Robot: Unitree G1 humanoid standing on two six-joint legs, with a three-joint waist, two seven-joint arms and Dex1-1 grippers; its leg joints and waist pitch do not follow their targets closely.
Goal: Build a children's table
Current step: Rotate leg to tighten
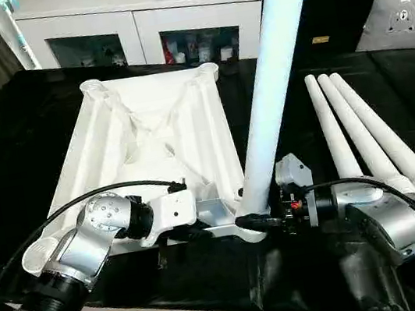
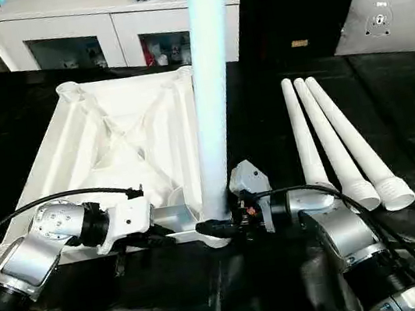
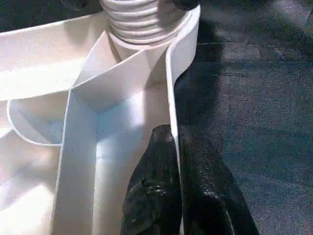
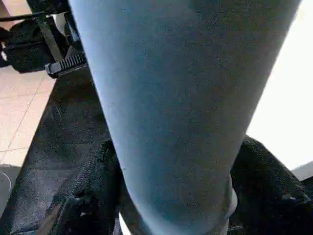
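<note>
**Table leg going into near corner socket**

Table top [image 1: 149, 133] lying ribs-up on the black-draped desk [image 1: 1, 149], near edge toward the robot. Left gripper [image 3: 175, 161] pinching that near rim, jaws pressed together on the thin wall, just beside the socket. Right gripper [image 1: 264, 221] clamped low around the upright leg [image 1: 274, 74], one jaw on either side, threaded end seated in the near right socket [image 3: 142, 44].

To do this well: hold the top flat and still with the left pinch while the right turns. Keep the leg square to the top; tilted a little toward the right in the left eye view, so likely worth straightening before more turning, to avoid crossed threads. Turn in short strokes, regrip low, no forcing. Threads visible above the socket suggest seating unfinished.

Further right, three spare legs [image 1: 367, 138] side by side, flared ends nearest. Far sockets [image 1: 92, 87] empty. Cabinet [image 1: 139, 24] beyond.
</note>
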